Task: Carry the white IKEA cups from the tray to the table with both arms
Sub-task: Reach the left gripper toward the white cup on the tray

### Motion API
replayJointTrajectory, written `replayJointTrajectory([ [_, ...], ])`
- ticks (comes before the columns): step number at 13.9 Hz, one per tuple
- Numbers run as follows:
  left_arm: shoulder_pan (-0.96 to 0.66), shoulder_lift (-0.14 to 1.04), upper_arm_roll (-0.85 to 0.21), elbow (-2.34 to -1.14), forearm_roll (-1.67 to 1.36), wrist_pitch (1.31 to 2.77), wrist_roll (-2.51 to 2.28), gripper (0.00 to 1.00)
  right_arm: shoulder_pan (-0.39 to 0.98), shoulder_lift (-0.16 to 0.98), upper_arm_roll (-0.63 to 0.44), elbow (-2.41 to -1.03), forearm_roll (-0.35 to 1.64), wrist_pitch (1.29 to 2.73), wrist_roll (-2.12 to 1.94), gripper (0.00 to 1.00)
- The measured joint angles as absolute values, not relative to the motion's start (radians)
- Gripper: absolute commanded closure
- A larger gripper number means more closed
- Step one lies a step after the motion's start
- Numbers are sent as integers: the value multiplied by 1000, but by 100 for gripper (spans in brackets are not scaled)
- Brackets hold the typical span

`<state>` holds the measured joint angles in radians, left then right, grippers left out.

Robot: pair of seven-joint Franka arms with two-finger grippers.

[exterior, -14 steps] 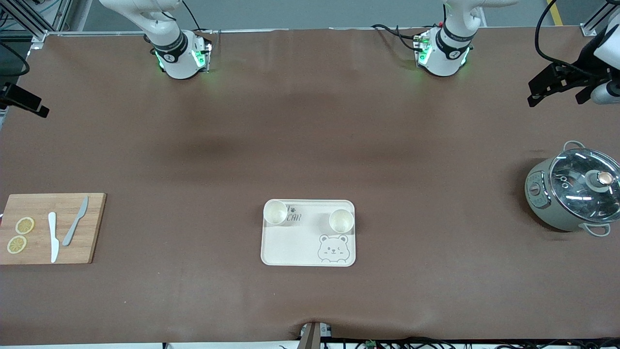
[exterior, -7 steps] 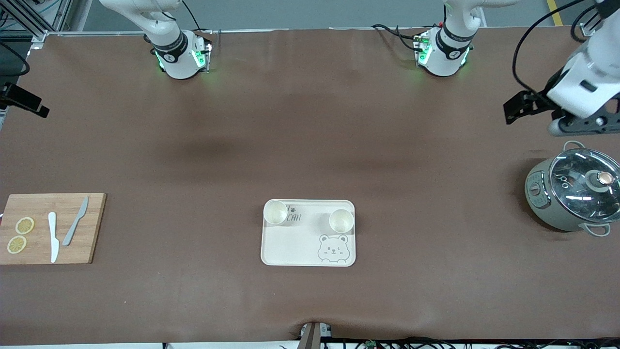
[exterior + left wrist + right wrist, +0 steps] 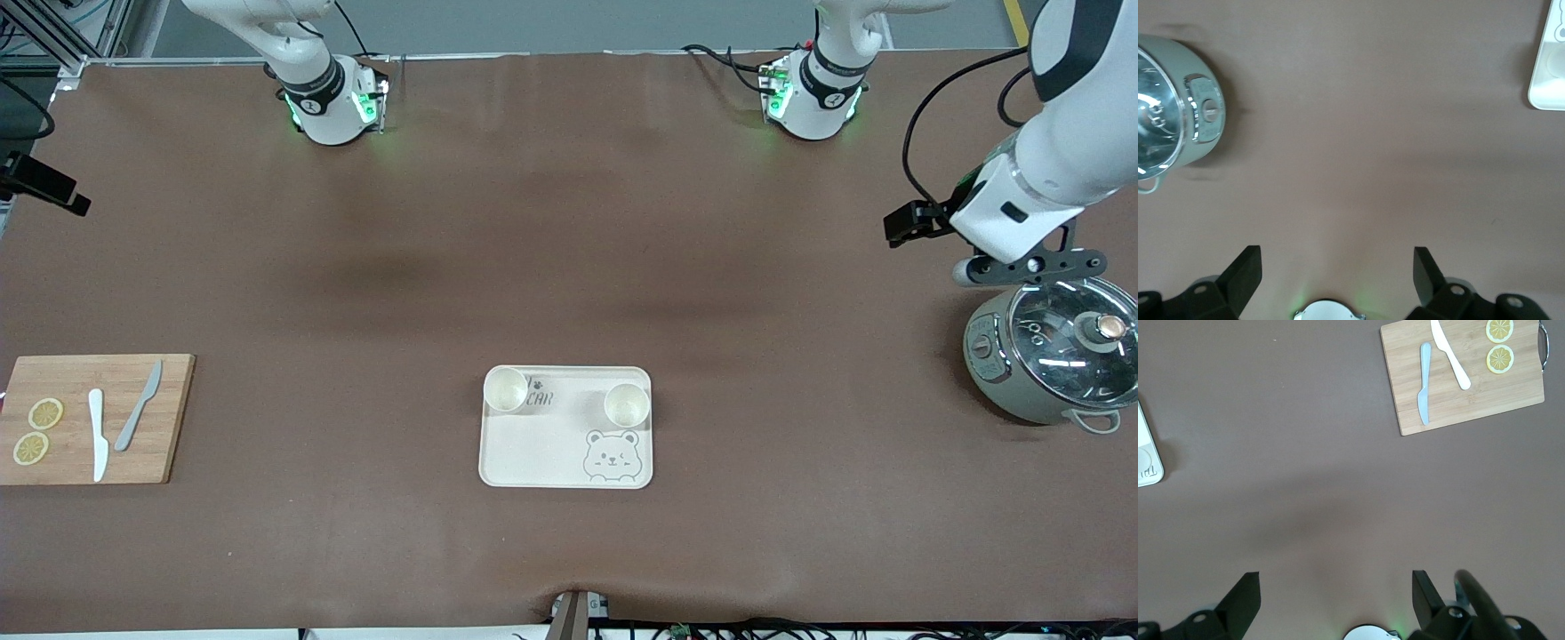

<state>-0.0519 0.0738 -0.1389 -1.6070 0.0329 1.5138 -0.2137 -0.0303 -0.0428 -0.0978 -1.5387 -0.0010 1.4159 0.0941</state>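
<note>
The left gripper [image 3: 1337,267] hangs with its jaws spread wide and empty over bare brown counter [image 3: 569,267], just beside a grey-green electric pot [image 3: 1049,356] with a domed glass lid and a copper knob, at the left arm's end. The right gripper [image 3: 1337,587] also has its jaws wide apart and holds nothing, above bare counter; the front view shows only part of it.

Two white IKEA cups, plain, round-rimmed, slightly tapered tumblers, stand upright on a cream rectangular tray [image 3: 533,444] with rounded corners. One cup [image 3: 505,389] sits at the tray's 10 o'clock corner, the other cup [image 3: 627,404] near its 2 o'clock edge. The tray shows a grey bear drawing [image 3: 612,456] and partly hidden lettering.

Toward the right arm's end lies a wooden cutting board [image 3: 71,453] carrying two lemon slices [image 3: 37,431], a white knife [image 3: 97,434] and a grey knife [image 3: 138,405].
</note>
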Motion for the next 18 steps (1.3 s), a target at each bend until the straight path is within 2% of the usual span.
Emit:
replayJointTrajectory([
  [3,-73,94,-142,-1662,-10,1611,-228,0,-31,-26,-99,-1539,-1,1416,101,0],
  [10,-197,177,-149,-1703,-92,1791,-388,0,-31,-15,-99,-1537,-2,1417,106,0],
  [18,-386,383,-153,-1712,-93,2099,-738,0,-31,-15,-98,-1531,-2,1418,106,0],
])
